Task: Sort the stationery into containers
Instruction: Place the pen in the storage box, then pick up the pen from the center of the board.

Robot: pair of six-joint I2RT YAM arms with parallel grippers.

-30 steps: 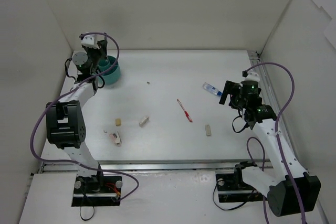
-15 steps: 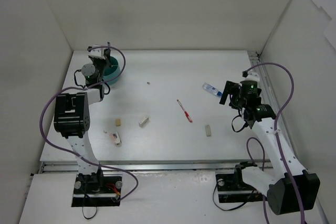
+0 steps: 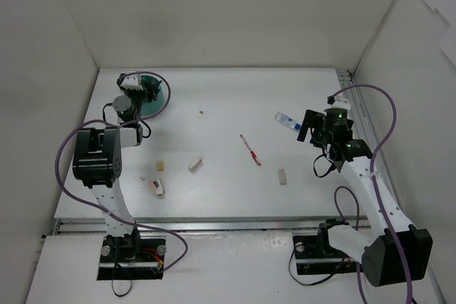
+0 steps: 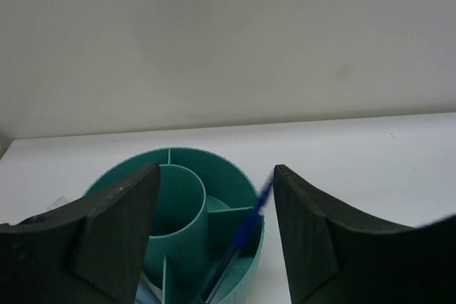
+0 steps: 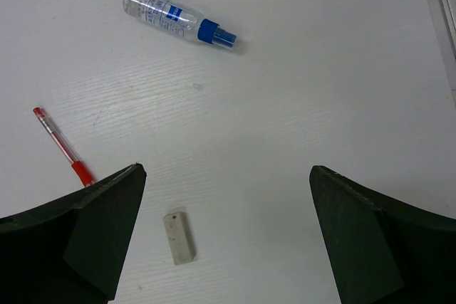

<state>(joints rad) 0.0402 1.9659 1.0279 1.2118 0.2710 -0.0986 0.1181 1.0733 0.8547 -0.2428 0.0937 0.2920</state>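
The teal cup (image 4: pixel 246 265) stands at the far left corner of the table (image 3: pixel 235 97). It has an inner central cylinder with divider walls running out to the rim. A blue pen (image 4: pixel 246 236) leans in an outer compartment, lower end inside and upper end over the rim. That upper end is blurred.

Hidden or unclear:
- In the top view my left wrist covers the near left part of the cup (image 3: pixel 155 94).
- A pale object in the next compartment is cut off by the wrist view's lower edge; I cannot identify it.
- The central cylinder's floor is not visible.

My left arm reaches far, with the left gripper (image 4: pixel 214 176) just above the cup. Its jaws stand apart and grip nothing.

My right arm is extended on the right side, right gripper (image 5: pixel 226 172) pointing down, jaws fully apart and holding nothing. Below it lie a clear tube with a blue cap (image 5: pixel 178 16), a red pen (image 5: pixel 63 146) and a beige eraser (image 5: pixel 179 236), all well apart.

Toward the near left lie two more erasers (image 3: pixel 194 164) (image 3: pixel 160 166) and a small white and red item (image 3: pixel 157 188).
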